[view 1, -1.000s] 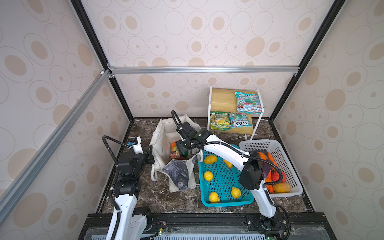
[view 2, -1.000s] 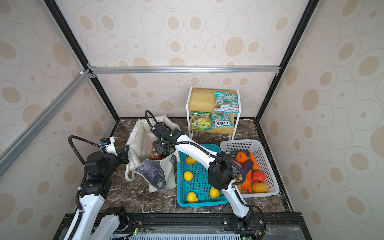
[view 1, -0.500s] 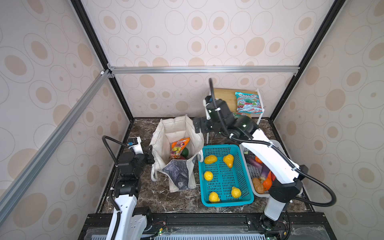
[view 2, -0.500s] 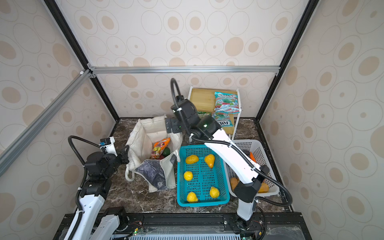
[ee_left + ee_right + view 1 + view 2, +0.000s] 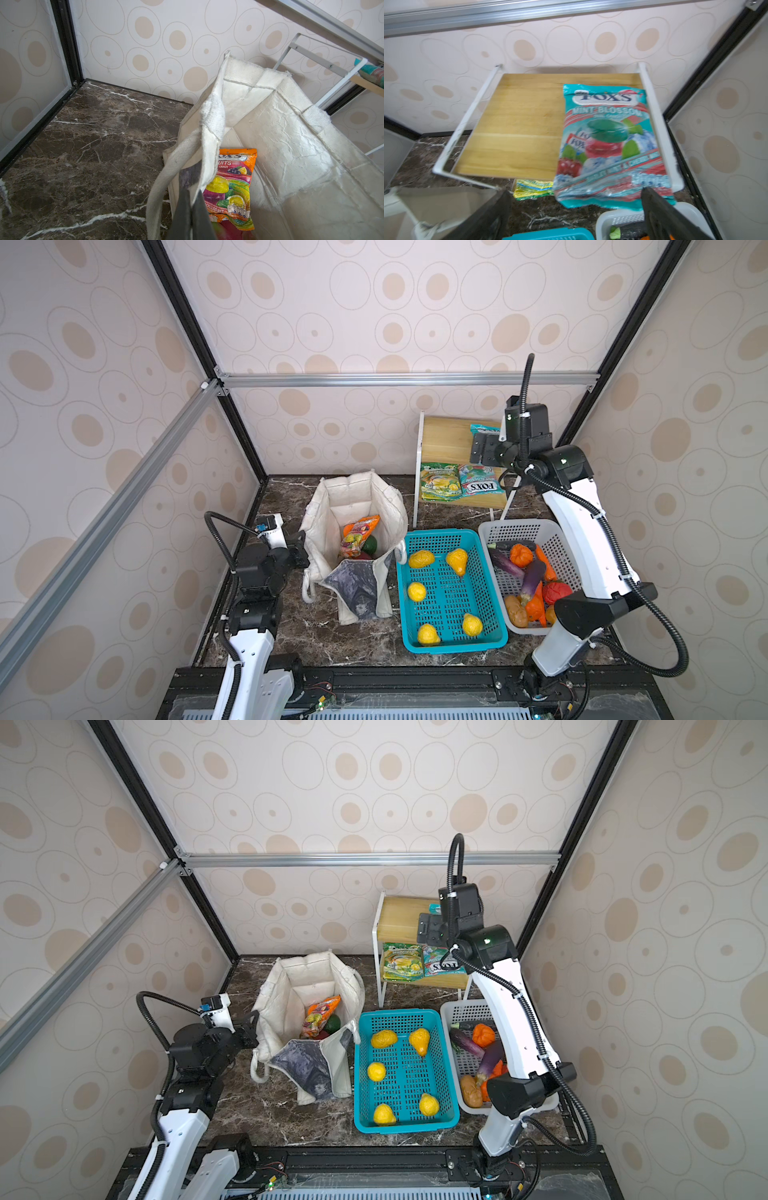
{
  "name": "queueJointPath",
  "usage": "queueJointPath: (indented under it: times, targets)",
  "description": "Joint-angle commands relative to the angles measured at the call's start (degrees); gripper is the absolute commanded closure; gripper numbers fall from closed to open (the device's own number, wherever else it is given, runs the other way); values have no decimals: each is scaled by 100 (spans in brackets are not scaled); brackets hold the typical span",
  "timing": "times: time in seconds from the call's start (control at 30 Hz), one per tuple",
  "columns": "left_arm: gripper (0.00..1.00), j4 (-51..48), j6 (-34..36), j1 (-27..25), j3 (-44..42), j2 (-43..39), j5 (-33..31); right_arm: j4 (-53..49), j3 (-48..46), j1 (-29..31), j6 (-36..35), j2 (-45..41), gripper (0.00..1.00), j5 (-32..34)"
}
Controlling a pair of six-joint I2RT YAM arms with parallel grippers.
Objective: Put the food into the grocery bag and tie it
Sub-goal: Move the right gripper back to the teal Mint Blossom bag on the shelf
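Right pincer (image 5: 575,192), jaws released wide and empty, is hovering at the front edge of the rack's upper shelf (image 5: 519,124). The teal candy packet (image 5: 608,141) is lying flat on that shelf straight ahead of the pincer. Its near short end is overhanging the shelf front, between the jaws though closer to one finger. Its long axis is running away from the pincer toward the back wall, so a grasp here would likely be taking the near end, across the width. In both top views this packet is sitting at the shelf's right end, partly hidden under the pincer (image 5: 482,450).

The right arm is clearly the nearer one. Across the counter (image 5: 332,635), the left pincer (image 5: 191,199) is clenched on the left rim of the grocery bag (image 5: 353,497), beside a handle, and is holding the mouth open. Inside, an orange candy packet (image 5: 359,531) is leaning over a dark green fruit (image 5: 369,545). Two more packets are waiting on the lower shelf (image 5: 490,502), and toy vegetables are lying in the white basket (image 5: 552,531).
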Motion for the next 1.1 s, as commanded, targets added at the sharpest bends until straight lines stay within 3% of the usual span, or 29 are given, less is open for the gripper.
queueJointPath:
  times: [0.0,0.13,0.43,0.6,0.83,0.97,1.07]
  targets:
    - [100,215,59,46,27,-32,142,-457,452,-224,-177,412,0,-147]
    - [100,222,59,48,27,-28,146,-781,786,-257,-113,847,2,-225]
    - [100,232,48,50,27,31,166,-249,418,-222,410,884,8,-1692]
    - [100,228,45,48,26,18,145,-135,895,-216,635,1205,9,-2396]
    - [100,231,49,50,27,33,129,-148,1134,-215,782,925,5,-2241]
    - [100,244,50,50,17,-2,94,-21,471,-249,1109,133,0,-1569]
    - [100,250,46,50,17,9,98,281,-400,-501,1508,-545,0,-1766]
